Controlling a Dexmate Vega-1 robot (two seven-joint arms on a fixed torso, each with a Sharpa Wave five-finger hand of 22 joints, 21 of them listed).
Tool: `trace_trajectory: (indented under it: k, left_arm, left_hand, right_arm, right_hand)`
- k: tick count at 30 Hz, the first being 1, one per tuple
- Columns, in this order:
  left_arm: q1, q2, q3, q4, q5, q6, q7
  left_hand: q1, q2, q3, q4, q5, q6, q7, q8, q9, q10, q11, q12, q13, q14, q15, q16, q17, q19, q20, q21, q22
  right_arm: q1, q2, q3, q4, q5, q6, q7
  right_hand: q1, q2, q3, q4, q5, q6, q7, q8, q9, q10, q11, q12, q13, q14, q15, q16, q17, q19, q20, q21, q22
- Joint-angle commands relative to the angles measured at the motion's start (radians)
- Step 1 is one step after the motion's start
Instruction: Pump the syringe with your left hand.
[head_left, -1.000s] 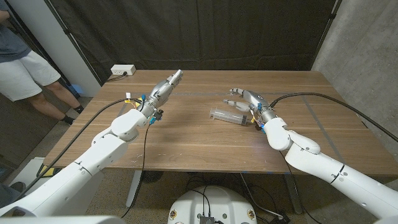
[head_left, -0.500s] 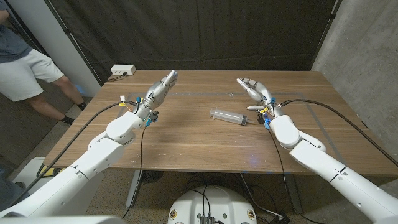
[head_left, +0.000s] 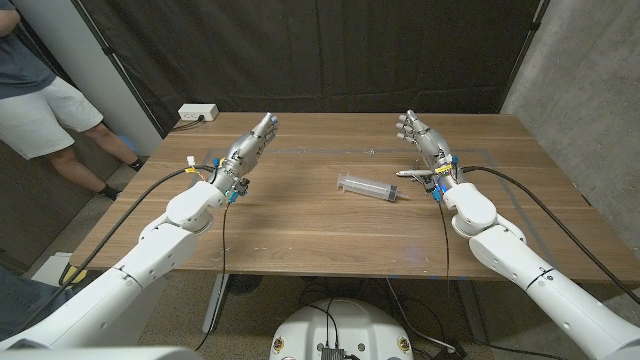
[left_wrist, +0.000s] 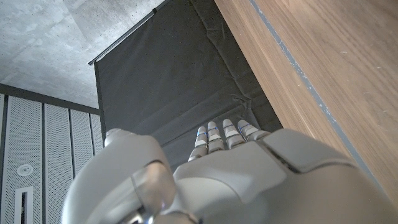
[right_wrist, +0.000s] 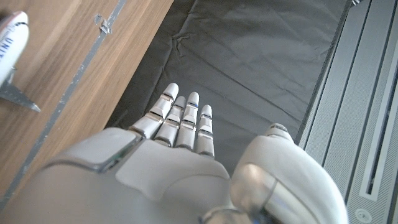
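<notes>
**Even indoor light, sharp overhead view, soft close-ups**

The head view was evenly and fairly brightly lit from above, with faint, short shadows under the arms on the wooden table (head_left: 300, 225). The black curtain (head_left: 320, 50) stayed nearly featureless and dark. A mild sheen lay on the white arm shells. Straight lines bowed slightly toward the frame edges. In both wrist views, the nearest hand shells looked soft and out of focus, while the table grain beyond was crisp.

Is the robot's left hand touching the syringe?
Apart. In the head view, the left hand is raised with open fingers on the table's left side, while the syringe lies alone near the middle, bare wood between them.
</notes>
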Motion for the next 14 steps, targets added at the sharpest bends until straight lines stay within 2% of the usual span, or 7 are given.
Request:
trace_trajectory:
  k: [1, 10, 14]
  left_arm:
    - [-0.019, -0.016, 0.015, -0.002, 0.003, 0.021, 0.012]
    - [-0.021, -0.025, 0.020, 0.007, -0.002, 0.035, 0.019]
    - [-0.026, -0.034, 0.025, 0.027, 0.001, 0.020, 0.008]
  left_hand:
    - [0.001, 0.006, -0.007, 0.003, -0.002, 0.002, 0.001, 0.004, 0.005, 0.005, -0.006, 0.002, 0.002, 0.002, -0.002, 0.002, 0.003, -0.003, -0.028, 0.004, 0.002]
    - [0.001, 0.007, -0.007, 0.004, -0.002, 0.002, -0.002, 0.003, 0.006, 0.003, -0.005, 0.000, 0.001, 0.000, -0.002, 0.001, 0.003, -0.014, -0.024, -0.002, 0.002]
    - [0.000, 0.007, -0.007, 0.004, -0.002, 0.001, -0.002, 0.003, 0.006, 0.003, -0.006, 0.000, 0.001, 0.000, -0.001, 0.000, 0.003, -0.016, -0.022, -0.003, 0.002]
  right_arm:
    - [0.008, 0.028, 0.031, 0.077, 0.147, 0.036, 0.111]
    - [0.027, 0.024, 0.023, 0.093, 0.163, -0.016, 0.134]
    - [0.032, 0.018, 0.017, 0.082, 0.141, -0.041, 0.115]
  right_hand:
    - [-0.013, -0.003, -0.006, 0.004, -0.005, -0.006, 0.004, -0.002, -0.001, -0.009, 0.001, -0.003, 0.003, 0.002, 0.011, 0.006, 0.000, 0.012, -0.025, -0.001, 0.003]
    - [-0.015, -0.004, -0.007, 0.003, -0.005, -0.005, 0.009, 0.002, -0.002, -0.003, 0.002, 0.001, 0.003, 0.007, 0.015, 0.008, -0.001, 0.017, -0.024, -0.004, 0.003]
    - [-0.016, -0.003, -0.008, 0.003, -0.005, -0.002, 0.009, 0.004, -0.002, 0.001, 0.003, 0.003, 0.003, 0.009, 0.015, 0.008, -0.002, 0.017, -0.023, -0.006, 0.003]
